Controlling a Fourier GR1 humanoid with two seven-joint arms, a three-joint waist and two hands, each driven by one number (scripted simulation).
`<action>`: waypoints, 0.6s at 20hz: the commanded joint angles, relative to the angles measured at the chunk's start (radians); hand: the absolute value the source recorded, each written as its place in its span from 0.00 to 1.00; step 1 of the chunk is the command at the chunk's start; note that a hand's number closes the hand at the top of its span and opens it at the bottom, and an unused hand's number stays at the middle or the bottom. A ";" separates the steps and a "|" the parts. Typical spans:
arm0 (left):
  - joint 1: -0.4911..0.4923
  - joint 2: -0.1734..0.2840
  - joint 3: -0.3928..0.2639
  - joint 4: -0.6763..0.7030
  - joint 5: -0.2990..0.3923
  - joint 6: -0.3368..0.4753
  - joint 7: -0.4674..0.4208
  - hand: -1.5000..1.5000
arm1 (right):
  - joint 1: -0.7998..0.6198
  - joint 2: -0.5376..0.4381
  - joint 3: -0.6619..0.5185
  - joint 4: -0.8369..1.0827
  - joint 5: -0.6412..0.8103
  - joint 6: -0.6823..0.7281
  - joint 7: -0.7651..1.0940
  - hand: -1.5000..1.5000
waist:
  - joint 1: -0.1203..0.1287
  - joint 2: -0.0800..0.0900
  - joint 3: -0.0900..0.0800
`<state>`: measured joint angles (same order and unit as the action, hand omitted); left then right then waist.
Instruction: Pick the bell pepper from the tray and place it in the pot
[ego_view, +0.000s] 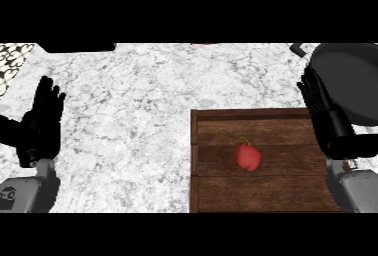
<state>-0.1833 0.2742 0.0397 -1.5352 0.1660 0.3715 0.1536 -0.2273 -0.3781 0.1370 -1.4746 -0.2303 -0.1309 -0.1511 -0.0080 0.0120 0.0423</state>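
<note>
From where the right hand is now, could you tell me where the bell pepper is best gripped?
Grip the bell pepper across its wide red body, coming from above with the right hand. It lies on its side on the tray, stem pointing away, flanks unobstructed.

One view only, from the robot's head, looking steeply down on the counter (133, 100), far enough off to take in a broad stretch of its top; the forearms enter from the lower edge at 7 and 5 o'clock. The tray (221, 190) fills the 5 o'clock part, cut by the lower edge; the pot (347, 75) sits at 2 o'clock, cut by the right edge.
</note>
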 joint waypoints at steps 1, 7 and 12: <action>0.032 -0.030 -0.057 -0.049 -0.055 0.028 -0.017 0.50 | 0.050 0.003 0.008 -0.077 0.091 -0.080 -0.071 1.00 | -0.004 -0.019 -0.042; 0.076 -0.016 -0.048 -0.031 -0.036 -0.016 -0.073 0.50 | 0.105 -0.267 -0.147 -0.147 0.475 -0.348 -0.072 1.00 | -0.210 -0.068 -0.073; 0.168 -0.070 -0.109 -0.058 -0.034 -0.051 -0.164 0.50 | 0.253 -0.059 -0.083 -0.371 0.650 -0.644 -0.133 0.00 | -0.121 -0.052 -0.052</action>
<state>-0.0741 0.2335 -0.0369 -1.5813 0.1304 0.3419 0.0463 -0.0748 -0.4947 0.0184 -1.7398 0.2654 -0.6131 -0.2586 -0.1473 -0.0453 -0.0089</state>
